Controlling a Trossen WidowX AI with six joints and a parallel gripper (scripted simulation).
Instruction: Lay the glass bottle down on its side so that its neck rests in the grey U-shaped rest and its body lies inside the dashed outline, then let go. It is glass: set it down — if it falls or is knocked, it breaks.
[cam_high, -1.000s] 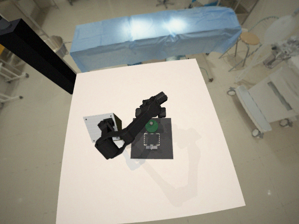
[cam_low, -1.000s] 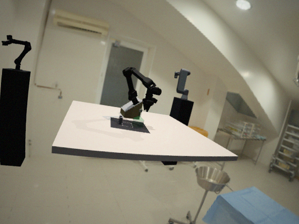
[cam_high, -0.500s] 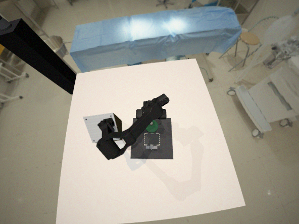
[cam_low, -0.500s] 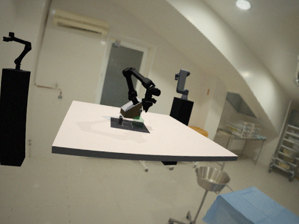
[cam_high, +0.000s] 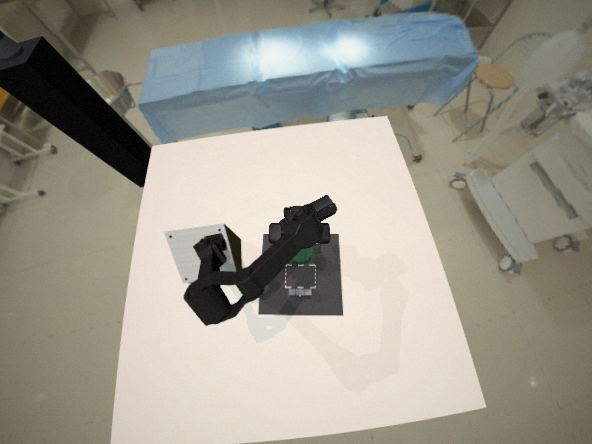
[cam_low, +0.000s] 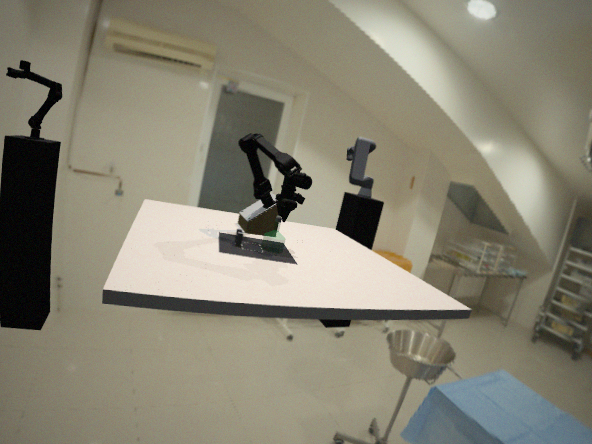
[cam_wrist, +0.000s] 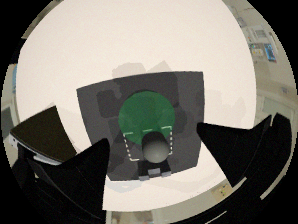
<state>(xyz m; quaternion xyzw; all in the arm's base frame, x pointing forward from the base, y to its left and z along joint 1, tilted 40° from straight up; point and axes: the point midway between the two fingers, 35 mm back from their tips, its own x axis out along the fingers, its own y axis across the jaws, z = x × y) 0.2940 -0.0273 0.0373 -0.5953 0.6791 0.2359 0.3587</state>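
The green glass bottle (cam_high: 302, 255) (cam_low: 274, 241) (cam_wrist: 146, 110) stands upright on the dark mat (cam_high: 327, 300) (cam_low: 230, 248) (cam_wrist: 190, 87), its grey top (cam_wrist: 156, 150) pointing up toward the wrist camera. My gripper (cam_high: 300, 233) (cam_low: 285, 218) (cam_wrist: 154, 136) is open and empty, above the bottle, with one finger on either side of its top in the wrist view. The dashed outline (cam_high: 315, 272) (cam_wrist: 172, 145) lies beside the bottle's base, with the grey U-shaped rest (cam_high: 300, 292) (cam_low: 239, 237) (cam_wrist: 154, 171) at its far side from the bottle. The arm hides the bottle's neck in the top view.
A box with a light metal top (cam_high: 175, 245) (cam_low: 259, 226) and dark side stands left of the mat in the top view, under the arm's base; its dark side (cam_wrist: 45, 130) shows beside a finger. All stand on the white table (cam_high: 200, 375) (cam_low: 200, 285) (cam_wrist: 135, 30).
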